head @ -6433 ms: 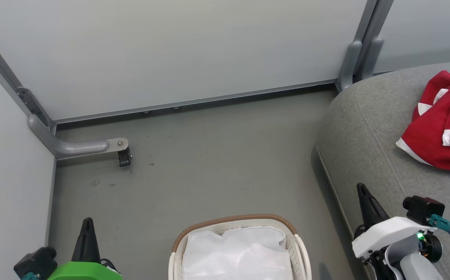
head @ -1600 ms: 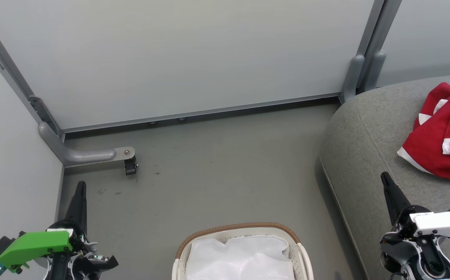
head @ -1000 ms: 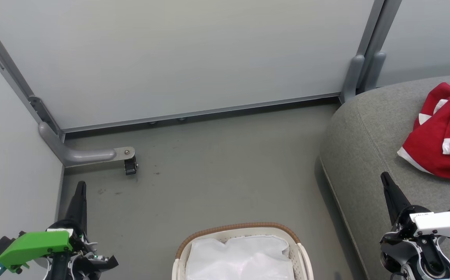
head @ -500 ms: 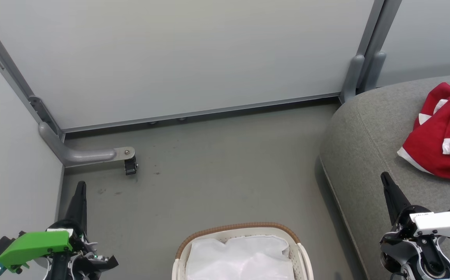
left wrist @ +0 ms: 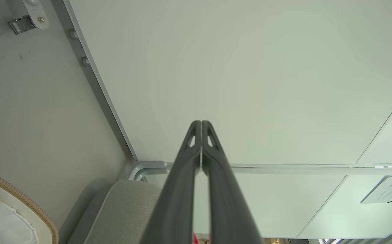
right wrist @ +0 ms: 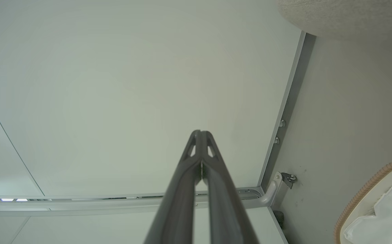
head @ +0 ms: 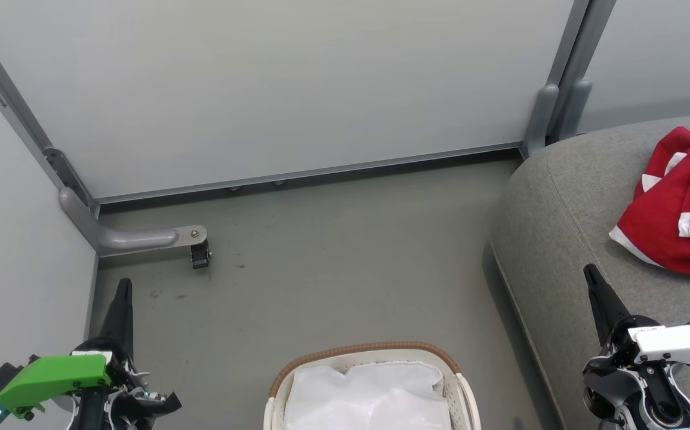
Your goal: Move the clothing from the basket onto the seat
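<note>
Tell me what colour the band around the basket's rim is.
Brown, woven-looking band on the white basket; best seen in the head view.

From where I stand I count one basket on the floor with one white liner in it. There is also one grey seat carrying one heap of red-and-white clothing, though whether that heap is one garment or several I cannot tell. There are two end effectors, the left end effector and the right end effector, each with two dark fingers, plus one castor on one curved foot and two grey posts in the corner.
</note>
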`<state>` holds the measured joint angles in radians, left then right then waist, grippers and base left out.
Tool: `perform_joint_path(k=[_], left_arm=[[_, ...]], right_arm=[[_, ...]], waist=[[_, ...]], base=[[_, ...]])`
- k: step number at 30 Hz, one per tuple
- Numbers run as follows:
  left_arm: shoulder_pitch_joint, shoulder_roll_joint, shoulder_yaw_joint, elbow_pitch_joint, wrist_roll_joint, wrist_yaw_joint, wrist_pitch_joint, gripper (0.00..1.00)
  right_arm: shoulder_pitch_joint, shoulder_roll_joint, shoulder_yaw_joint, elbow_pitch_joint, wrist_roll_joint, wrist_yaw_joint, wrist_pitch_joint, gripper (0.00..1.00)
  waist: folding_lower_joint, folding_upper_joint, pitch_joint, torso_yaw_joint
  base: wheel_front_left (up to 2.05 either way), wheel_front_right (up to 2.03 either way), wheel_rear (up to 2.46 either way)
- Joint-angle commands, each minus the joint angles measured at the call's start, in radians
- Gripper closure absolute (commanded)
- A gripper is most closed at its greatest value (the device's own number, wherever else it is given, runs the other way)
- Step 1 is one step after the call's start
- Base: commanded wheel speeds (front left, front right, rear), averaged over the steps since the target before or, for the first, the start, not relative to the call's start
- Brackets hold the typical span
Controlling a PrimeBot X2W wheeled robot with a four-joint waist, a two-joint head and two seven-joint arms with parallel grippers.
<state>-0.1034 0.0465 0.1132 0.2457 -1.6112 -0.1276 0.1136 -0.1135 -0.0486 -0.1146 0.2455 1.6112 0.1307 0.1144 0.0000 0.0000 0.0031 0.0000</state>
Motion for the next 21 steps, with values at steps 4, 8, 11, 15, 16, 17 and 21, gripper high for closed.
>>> perform_joint_path(k=[4,8,11,15,16,17,21], left_arm=[[-0.011,0.007,0.002,-0.002,-0.003,-0.006,0.004,1.00],[-0.011,0.007,0.002,-0.002,-0.003,-0.006,0.004,1.00],[-0.011,0.007,0.002,-0.002,-0.003,-0.006,0.004,1.00],[-0.011,0.007,0.002,-0.002,-0.003,-0.006,0.004,1.00],[-0.011,0.007,0.002,-0.002,-0.003,-0.006,0.004,1.00],[-0.011,0.007,0.002,-0.002,-0.003,-0.006,0.004,1.00],[-0.011,0.007,0.002,-0.002,-0.003,-0.006,0.004,1.00]], right_arm=[[0.011,-0.003,-0.001,-0.004,0.003,0.000,0.003,1.00],[0.011,-0.003,-0.001,-0.004,0.003,0.000,0.003,1.00],[0.011,-0.003,-0.001,-0.004,0.003,0.000,0.003,1.00],[0.011,-0.003,-0.001,-0.004,0.003,0.000,0.003,1.00],[0.011,-0.003,-0.001,-0.004,0.003,0.000,0.003,1.00],[0.011,-0.003,-0.001,-0.004,0.003,0.000,0.003,1.00],[0.011,-0.003,-0.001,-0.004,0.003,0.000,0.003,1.00]], waist=[[0.0000,0.0000,0.000,0.000],[0.0000,0.0000,0.000,0.000],[0.0000,0.0000,0.000,0.000],[0.0000,0.0000,0.000,0.000],[0.0000,0.0000,0.000,0.000],[0.0000,0.0000,0.000,0.000],[0.0000,0.0000,0.000,0.000]], base=[[0.00,0.00,0.00],[0.00,0.00,0.00],[0.00,0.00,0.00],[0.00,0.00,0.00],[0.00,0.00,0.00],[0.00,0.00,0.00],[0.00,0.00,0.00]])
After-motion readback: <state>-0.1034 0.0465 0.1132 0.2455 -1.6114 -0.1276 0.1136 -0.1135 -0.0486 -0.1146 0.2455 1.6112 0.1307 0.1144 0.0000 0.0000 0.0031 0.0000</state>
